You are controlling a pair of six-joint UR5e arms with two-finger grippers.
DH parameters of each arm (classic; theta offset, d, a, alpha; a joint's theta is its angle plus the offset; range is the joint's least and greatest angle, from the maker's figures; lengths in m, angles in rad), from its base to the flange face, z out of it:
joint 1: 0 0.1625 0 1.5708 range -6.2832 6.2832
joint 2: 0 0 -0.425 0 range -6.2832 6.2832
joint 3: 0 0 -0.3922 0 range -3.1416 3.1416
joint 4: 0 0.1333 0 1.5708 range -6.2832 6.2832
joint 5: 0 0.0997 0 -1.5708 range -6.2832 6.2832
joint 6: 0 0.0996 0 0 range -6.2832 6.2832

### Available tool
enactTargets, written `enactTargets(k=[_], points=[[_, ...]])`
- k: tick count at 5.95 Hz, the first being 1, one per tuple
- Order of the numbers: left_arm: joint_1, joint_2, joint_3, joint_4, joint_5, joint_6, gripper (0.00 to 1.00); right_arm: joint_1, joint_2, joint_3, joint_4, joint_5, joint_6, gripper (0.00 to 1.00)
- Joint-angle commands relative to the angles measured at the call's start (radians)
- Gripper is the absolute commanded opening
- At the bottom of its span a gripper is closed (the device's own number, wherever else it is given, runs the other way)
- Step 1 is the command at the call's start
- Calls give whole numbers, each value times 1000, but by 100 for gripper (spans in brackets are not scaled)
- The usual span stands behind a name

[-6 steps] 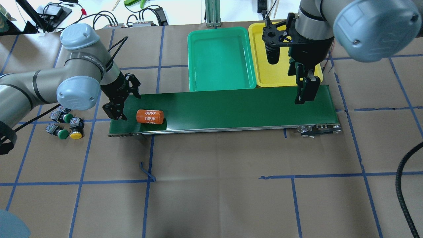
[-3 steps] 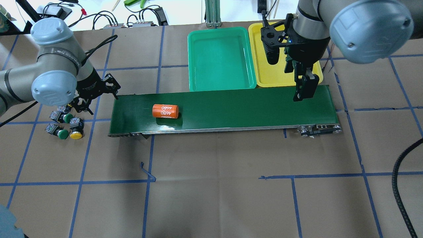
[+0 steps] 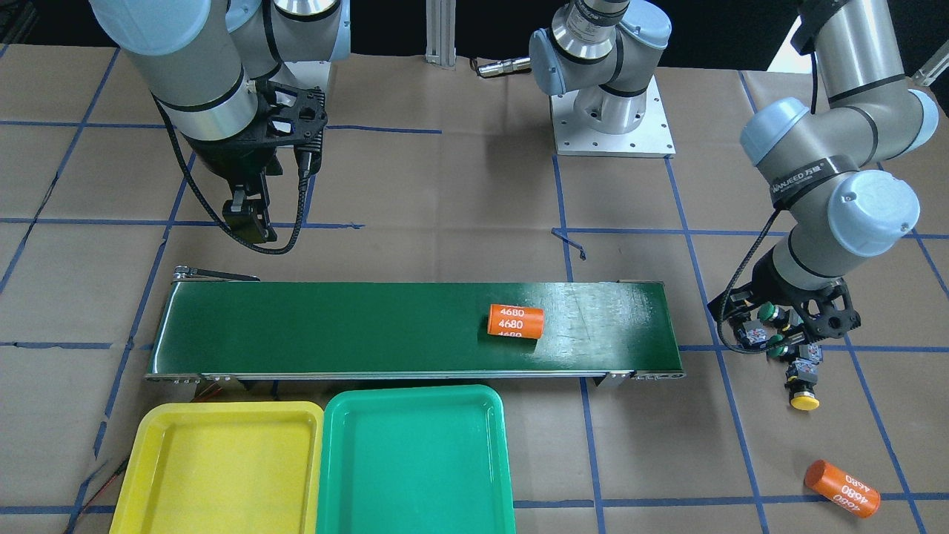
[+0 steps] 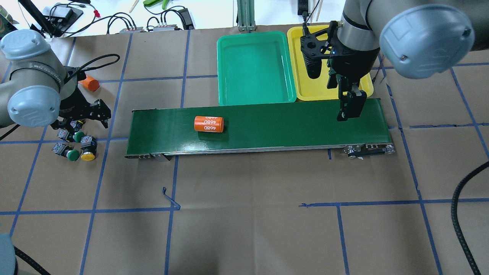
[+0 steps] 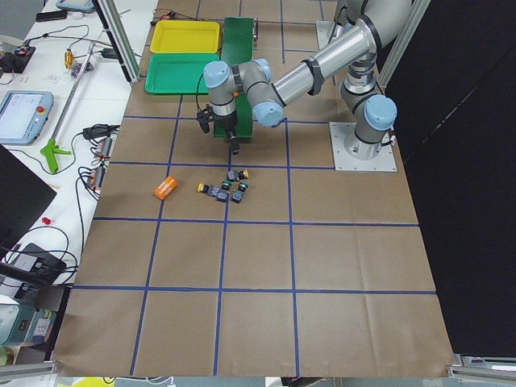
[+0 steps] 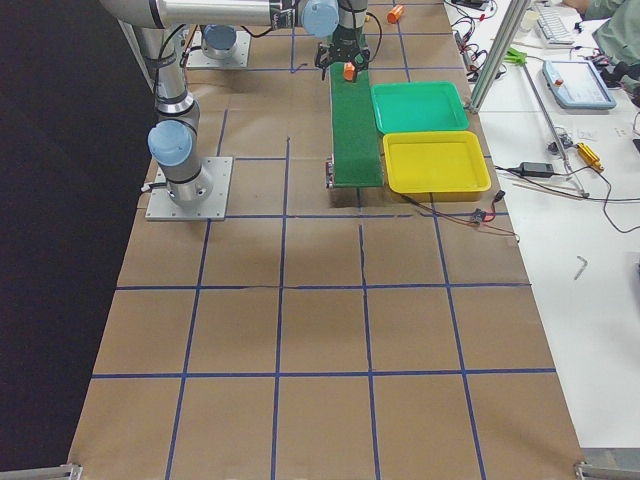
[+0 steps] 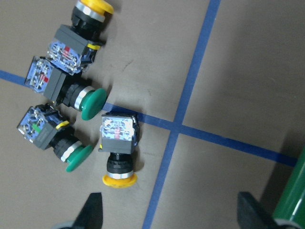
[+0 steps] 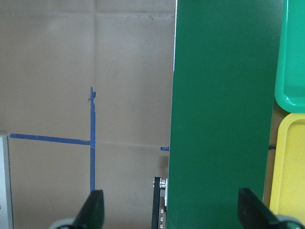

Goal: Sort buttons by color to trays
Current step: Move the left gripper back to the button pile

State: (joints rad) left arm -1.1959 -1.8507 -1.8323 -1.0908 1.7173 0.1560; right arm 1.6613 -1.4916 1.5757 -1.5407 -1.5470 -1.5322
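Note:
Four buttons lie on the paper left of the belt. The left wrist view shows all of them: a yellow button [image 7: 119, 157], another yellow button [image 7: 90, 12], and two green buttons [image 7: 83, 100] [image 7: 71, 150]. My left gripper [image 7: 171, 217] [image 4: 81, 121] is open and empty, just above them. Overhead I see two green buttons [image 4: 78, 136] [image 4: 72, 154] and one yellow button [image 4: 88, 156]; the fourth is hidden under the gripper. The green tray [image 4: 252, 72] and the yellow tray [image 4: 305, 84] are empty behind the belt. My right gripper [image 4: 348, 110] [image 8: 171, 214] is open and empty over the belt's right end.
A dark green conveyor belt [image 4: 286, 126] carries an orange 4680 cylinder [image 4: 208, 124]. A second orange cylinder [image 4: 89, 83] lies on the paper behind the left gripper. Cables and tools lie beyond the table's far edge.
My left gripper has moved left, off the belt's end, to above the buttons. The orange cylinder has travelled right along the belt. The right gripper has barely shifted.

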Motion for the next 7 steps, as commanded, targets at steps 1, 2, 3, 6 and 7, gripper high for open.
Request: enactTargets(k=[1, 2, 3, 6, 7], points=[[27, -48, -10, 58, -2, 236, 97, 0, -4, 33, -1, 31, 1, 100], [32, -67, -39, 140, -2, 279, 97, 0, -4, 44, -5, 30, 1, 100], [54, -79, -83, 216, -4, 315, 97, 0, 0, 44, -75, 16, 3, 100], [108, -96, -199, 373, -73, 309, 88, -2, -3, 46, -79, 16, 3, 100], [110, -96, -199, 370, -70, 289, 71, -2, -3, 46, -85, 15, 6, 100]])
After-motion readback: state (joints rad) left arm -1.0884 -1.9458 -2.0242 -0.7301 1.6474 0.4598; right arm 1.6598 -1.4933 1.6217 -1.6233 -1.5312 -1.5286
